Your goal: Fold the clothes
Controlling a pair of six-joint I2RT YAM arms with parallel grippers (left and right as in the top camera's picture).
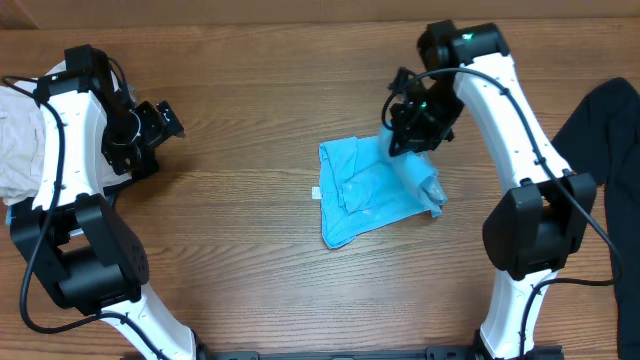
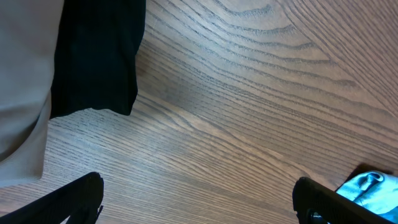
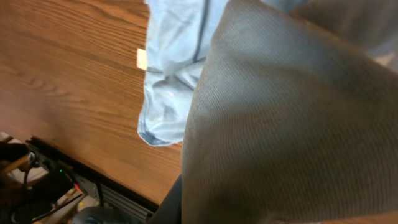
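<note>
wood-grain table [image 1: 240,260] runs under both my arms, and the sky-blue t-shirt [image 1: 365,190] lies partly folded near its middle, closer to my right side. my right gripper [image 1: 405,142] sits at the shirt's upper right corner, and a ridge of cloth rises from the table to it. in the right wrist view that lifted cloth [image 3: 280,124] fills most of the frame and hides my fingers, but it hangs tented off the wood, so the jaws are closed on it. lower layers of the shirt lie flat beneath, with a small white tag [image 3: 142,58] at their left edge.

my left gripper [image 1: 172,122] hovers well apart from the shirt, over bare wood, jaws spread wide with nothing between them. past one fingertip [image 2: 317,199] i catch only a sliver of blue. a cream garment [image 1: 20,130] is heaped at the table's left edge, under my left arm, and a black garment [image 1: 600,140] lies at the far right.
</note>
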